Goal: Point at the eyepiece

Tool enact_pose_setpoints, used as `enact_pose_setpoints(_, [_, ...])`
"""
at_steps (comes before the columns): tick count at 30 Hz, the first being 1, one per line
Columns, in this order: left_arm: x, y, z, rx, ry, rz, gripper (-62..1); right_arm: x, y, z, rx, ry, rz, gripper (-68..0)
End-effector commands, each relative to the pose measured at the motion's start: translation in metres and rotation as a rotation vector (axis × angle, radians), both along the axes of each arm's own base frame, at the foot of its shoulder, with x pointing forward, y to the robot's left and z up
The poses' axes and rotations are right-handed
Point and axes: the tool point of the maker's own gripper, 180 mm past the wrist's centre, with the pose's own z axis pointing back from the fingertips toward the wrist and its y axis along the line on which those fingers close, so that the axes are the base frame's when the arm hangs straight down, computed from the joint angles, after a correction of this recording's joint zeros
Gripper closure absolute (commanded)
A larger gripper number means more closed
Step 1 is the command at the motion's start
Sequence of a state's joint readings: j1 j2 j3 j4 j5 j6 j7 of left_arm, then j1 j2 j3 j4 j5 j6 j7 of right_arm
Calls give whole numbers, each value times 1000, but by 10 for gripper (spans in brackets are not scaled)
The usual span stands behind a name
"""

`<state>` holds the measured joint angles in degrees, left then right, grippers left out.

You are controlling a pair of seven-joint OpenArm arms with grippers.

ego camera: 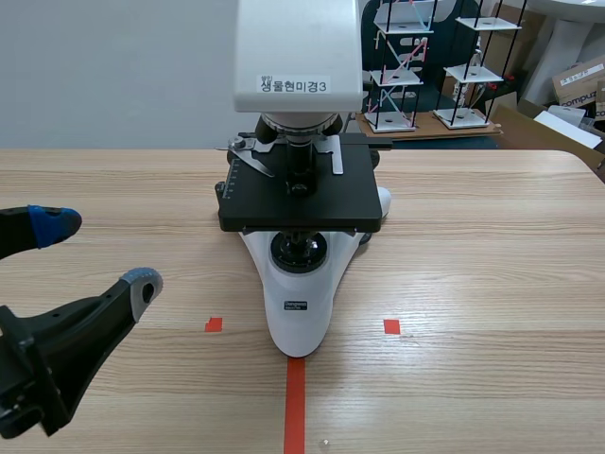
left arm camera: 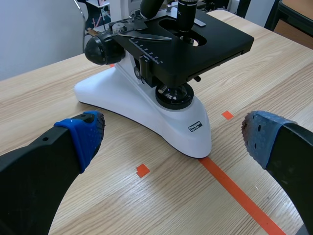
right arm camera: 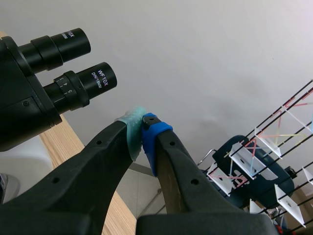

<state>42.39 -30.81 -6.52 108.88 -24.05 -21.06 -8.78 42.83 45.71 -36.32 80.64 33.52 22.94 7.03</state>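
Microscope (ego camera: 299, 236) is standing at centre of the wooden tabletop (ego camera: 492, 284), with its white base (ego camera: 298, 326) toward the robot and its black stage (ego camera: 274, 200) above. The task item is showing on all three cams. The nearer eyepiece (right arm camera: 88, 81) (barrel marked WF 10X) and the second eyepiece (right arm camera: 58, 48) beside it are both projecting from the black head (right arm camera: 19, 105). Right tool (right arm camera: 143, 128) is hanging raised, fingers pressed together w/ nothing between them. Its tips are lying close beside the nearer eyepiece w/ a gap showing, so no contact. Left tool (ego camera: 96, 253) is hovering low over the tabletop, left of the base, fingers wide apart and gripping nothing.
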Motion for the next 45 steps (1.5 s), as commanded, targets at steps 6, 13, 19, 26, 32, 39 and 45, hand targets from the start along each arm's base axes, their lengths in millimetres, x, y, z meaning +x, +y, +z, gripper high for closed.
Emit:
enact_pose_setpoints(6, [0, -3, 10, -20, -28, -4, -594, -2, -2, 22, 20, -54, 0, -10])
enact_pose_setpoints(13, [0, -3, 10, -20, -28, -4, -594, -2, -2, 22, 22, -56, 2, -10])
enact_pose_setpoints(19, [0, -3, 10, -20, -28, -4, -594, -2, -2, 22, 22, -56, 2, -10])
enact_pose_setpoints(26, [0, -3, 10, -20, -28, -4, -594, -2, -2, 22, 22, -56, 2, -10])
enact_pose_setpoints(32, [0, -3, 10, -20, -28, -3, -594, -2, -2, 22, 22, -56, 2, -10])
enact_pose_setpoints(39, [1, -3, 13, -32, -40, -1, -594, -2, -2, 22, 21, -56, 1, -10])
enact_pose_setpoints(45, [1, -3, 14, -36, -46, -1, -594, -2, -2, 22, 21, -56, 1, -10])
